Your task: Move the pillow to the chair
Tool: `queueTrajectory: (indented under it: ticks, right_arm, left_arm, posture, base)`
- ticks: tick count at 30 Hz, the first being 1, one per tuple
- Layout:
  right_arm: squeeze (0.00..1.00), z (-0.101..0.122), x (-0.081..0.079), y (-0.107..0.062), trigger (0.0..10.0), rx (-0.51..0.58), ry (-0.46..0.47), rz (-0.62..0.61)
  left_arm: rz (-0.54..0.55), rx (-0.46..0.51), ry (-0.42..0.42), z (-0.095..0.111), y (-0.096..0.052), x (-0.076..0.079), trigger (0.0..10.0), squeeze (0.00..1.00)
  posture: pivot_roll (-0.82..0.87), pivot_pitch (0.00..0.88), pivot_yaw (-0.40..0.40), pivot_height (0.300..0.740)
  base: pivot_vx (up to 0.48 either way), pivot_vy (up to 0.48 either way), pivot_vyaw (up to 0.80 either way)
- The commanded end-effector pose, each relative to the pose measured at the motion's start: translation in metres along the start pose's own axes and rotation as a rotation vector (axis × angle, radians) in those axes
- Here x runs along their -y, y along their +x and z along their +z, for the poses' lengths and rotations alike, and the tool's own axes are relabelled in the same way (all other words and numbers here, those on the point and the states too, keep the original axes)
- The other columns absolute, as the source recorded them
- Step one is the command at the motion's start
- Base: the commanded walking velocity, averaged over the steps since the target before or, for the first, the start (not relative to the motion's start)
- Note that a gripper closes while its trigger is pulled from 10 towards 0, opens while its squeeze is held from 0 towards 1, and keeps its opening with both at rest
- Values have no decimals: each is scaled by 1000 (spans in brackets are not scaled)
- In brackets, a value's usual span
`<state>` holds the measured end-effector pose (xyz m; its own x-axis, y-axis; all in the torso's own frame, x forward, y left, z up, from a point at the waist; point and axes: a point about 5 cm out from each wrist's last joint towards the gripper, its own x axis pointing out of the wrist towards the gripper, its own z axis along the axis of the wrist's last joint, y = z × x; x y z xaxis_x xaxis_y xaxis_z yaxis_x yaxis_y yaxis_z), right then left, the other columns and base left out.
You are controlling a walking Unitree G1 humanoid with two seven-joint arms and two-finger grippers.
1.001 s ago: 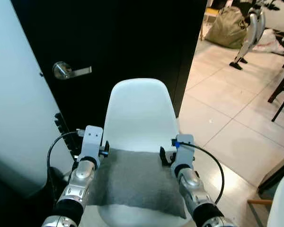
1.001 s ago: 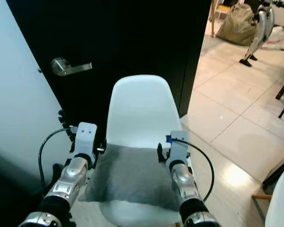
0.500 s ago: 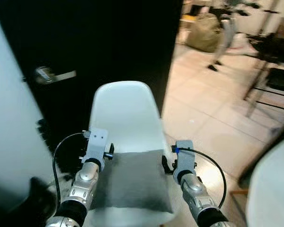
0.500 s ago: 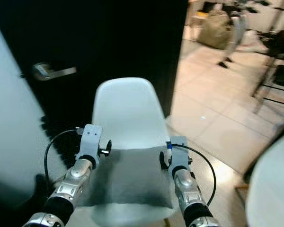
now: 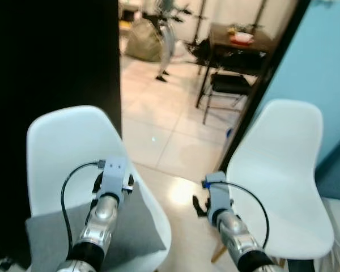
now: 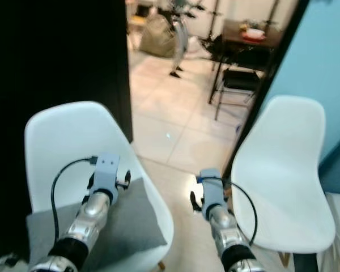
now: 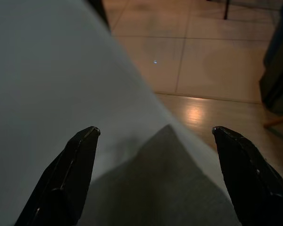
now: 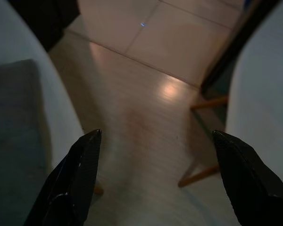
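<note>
On the seat of the left white chair [image 5: 73,147], the grey pillow [image 6: 122,218] is lying flat, its near-right corner reaching out toward the seat's front right edge. Nothing is holding it.

The left gripper [image 7: 153,176] is hovering just above the pillow's far corner, close to where seat meets backrest. Fingers [image 7: 75,174] are standing wide apart, with nothing between them. The right gripper [image 8: 155,181] is hanging over the bare floor [image 5: 175,158] between the two chairs, its fingers [image 8: 245,179] likewise spread wide and empty. The second white chair [image 5: 280,170] is standing to the robot's right, seat bare, beside a dark doorframe. Beyond, a dark table [image 5: 238,48] and a dark chair are sitting in the far room; the head views are slightly blurred.

Judgement: the pillow appears to be placed, so the task looks close to done.

Risks from here:
- The left fingers are sitting low over the fabric. A sideways swing of that arm could snag the corner and drag the pillow toward the seat's front edge.
- The right arm is passing near the second chair's seat rim; a careless turn could knock it.
- The slick, curved seat is likely offering little grip, so a small nudge may be enough to slide the pillow off.
</note>
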<state>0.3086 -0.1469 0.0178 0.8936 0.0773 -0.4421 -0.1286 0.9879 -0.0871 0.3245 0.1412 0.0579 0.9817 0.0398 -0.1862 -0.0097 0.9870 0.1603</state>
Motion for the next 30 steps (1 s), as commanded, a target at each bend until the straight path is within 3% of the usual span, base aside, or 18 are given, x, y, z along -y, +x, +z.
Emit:
queueTrajectory:
  ticks: [1,6,20,24,30]
  right_arm:
    - [0,0,4,0,10000,-5,4,-19]
    - [0,3,6,1,10000,2,19,-44]
    - [0,0,12,0,10000,-16,27,-69]
    - [0,-4,14,-1,10000,-35,10,-82]
    - [0,-3,16,-1,10000,-28,21,-97]
  left_arm:
    - [-15,-13,-9,-2,-1,4,10000,0]
    - [-58,-29,22,-1,2,5,10000,0]
    - [-57,-23,1,3,5,3,10000,0]
    - [-120,-34,50,3,6,11,10000,0]
    - [-18,-26,6,7,9,2,10000,0]
  posture:
    - [-51,19,-65,740]
    - [-45,18,-44,740]
    - [-42,11,-40,740]
    - [-41,8,-42,740]
    - [-46,10,-50,740]
  base:
    - [0,0,-800]
    - [0,0,-800]
    - [0,0,-800]
    - [0,0,-800]
    - [0,0,-800]
